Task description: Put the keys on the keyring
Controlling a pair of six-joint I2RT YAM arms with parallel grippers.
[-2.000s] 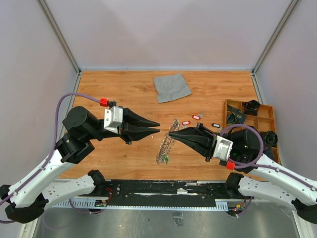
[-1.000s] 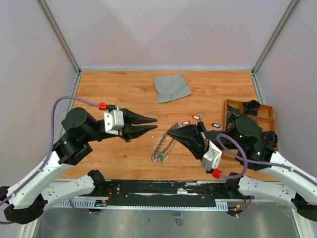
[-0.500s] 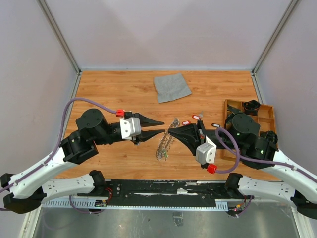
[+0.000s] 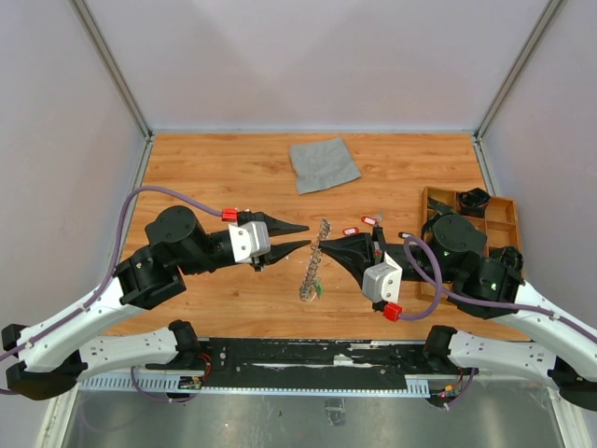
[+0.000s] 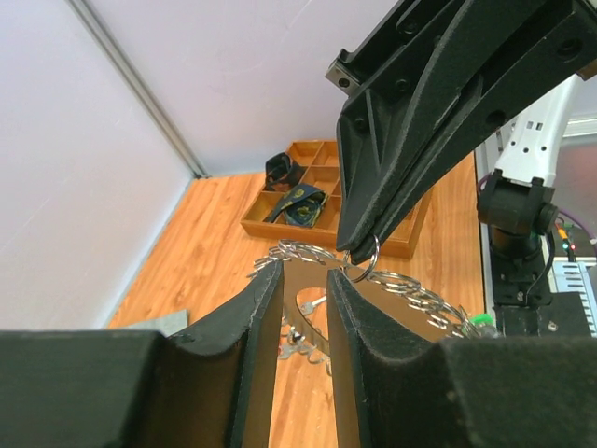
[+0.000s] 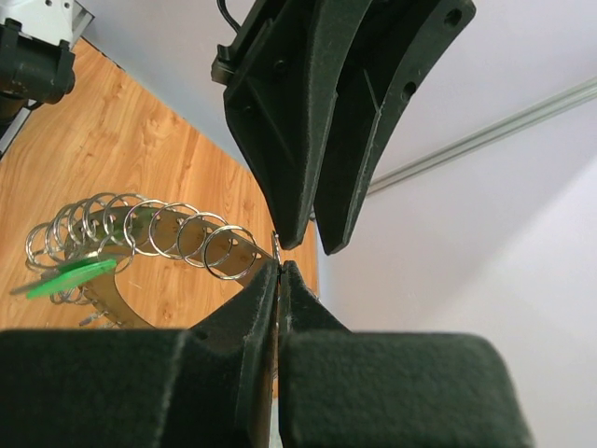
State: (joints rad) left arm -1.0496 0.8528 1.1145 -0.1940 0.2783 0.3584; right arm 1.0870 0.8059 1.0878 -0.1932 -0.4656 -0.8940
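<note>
Keyring [image 4: 311,269] hung edge-on at centre of the top view, pinched by one small rim loop in the right gripper's [image 4: 318,245] pressed-together jaws. Left gripper [image 4: 307,236] sat just left of it, jaws part spread, holding nothing, flanking the ring's flat band. Green-tagged key [image 6: 70,277] was already on it. Loose keys [image 4: 370,221] lay on the worktop [image 4: 215,177], right of centre. The ring looked light, stiff and slick, likely to swing, so it was best gripped on the flat band.

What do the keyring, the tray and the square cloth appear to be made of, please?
The keyring looks like polished metal: silvery, glinting loops. The tray seems wooden: matte brown dividers. The cloth appears to be soft grey fabric, slightly rumpled.
</note>
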